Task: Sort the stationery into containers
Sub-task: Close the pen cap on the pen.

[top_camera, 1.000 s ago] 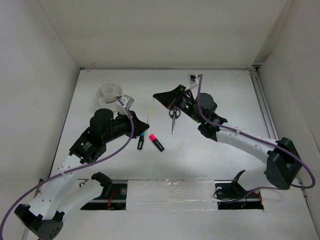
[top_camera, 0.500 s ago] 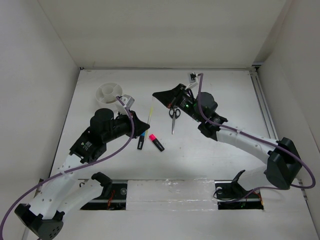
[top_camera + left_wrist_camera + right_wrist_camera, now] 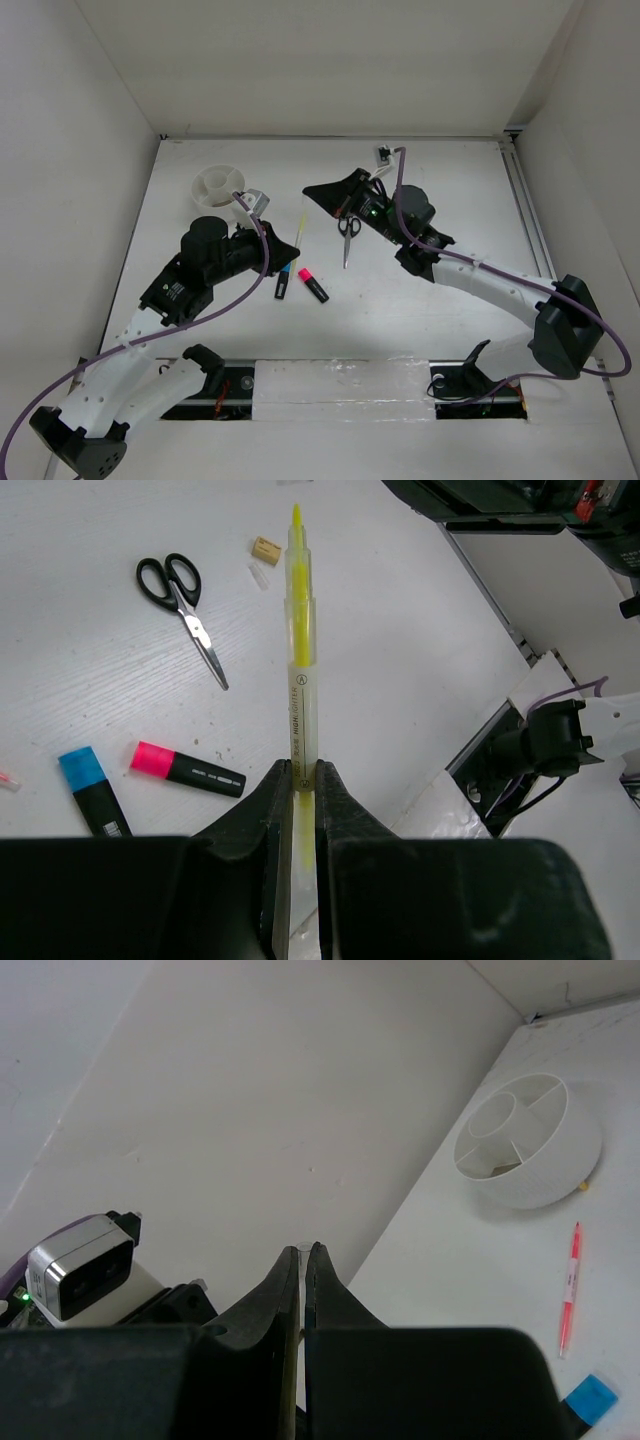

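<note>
Yellow pen (image 3: 300, 660) tight in left claw (image 3: 300, 775); scissors (image 3: 185, 605), pink-capped highlighter (image 3: 185, 770), blue-capped highlighter (image 3: 92, 792), tan block (image 3: 266, 549) nearby; right claw (image 3: 302, 1252) closed.

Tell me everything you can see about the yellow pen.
The yellow pen is thin and straight, with a clear plastic-looking barrel, a yellow core and a yellow tip. Small black print runs along its lower barrel. The left gripper is shut on its rear part, so most of its length sticks out past the fingers, over the white table. Nothing else touches it. The tip is clear of the table.
</note>
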`<state>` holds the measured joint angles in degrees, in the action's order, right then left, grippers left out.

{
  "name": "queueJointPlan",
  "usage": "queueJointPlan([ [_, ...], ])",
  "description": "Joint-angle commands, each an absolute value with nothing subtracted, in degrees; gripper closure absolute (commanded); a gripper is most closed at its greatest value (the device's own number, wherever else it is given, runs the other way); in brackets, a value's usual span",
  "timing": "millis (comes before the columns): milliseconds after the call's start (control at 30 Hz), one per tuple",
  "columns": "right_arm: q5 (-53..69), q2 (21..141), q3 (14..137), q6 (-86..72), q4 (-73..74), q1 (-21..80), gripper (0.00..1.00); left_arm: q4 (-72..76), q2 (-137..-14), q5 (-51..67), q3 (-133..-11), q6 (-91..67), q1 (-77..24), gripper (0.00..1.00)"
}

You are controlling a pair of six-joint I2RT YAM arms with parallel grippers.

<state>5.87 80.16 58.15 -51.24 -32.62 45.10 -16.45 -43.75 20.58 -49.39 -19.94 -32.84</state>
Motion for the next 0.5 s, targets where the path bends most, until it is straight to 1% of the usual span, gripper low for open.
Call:
queueJointPlan([
  [0,6.77,79.72,58.1,-51.59,-37.18,45.62,1.0,-13.97,-43.51,21.09,-49.83,-19.25,-32.61,1.0],
  [467,6.59,80.86,57.48,-51.59,-37.79,45.09,1.0,-13.97,-42.46,20.57,-49.83,-19.25,-32.61,1.0],
])
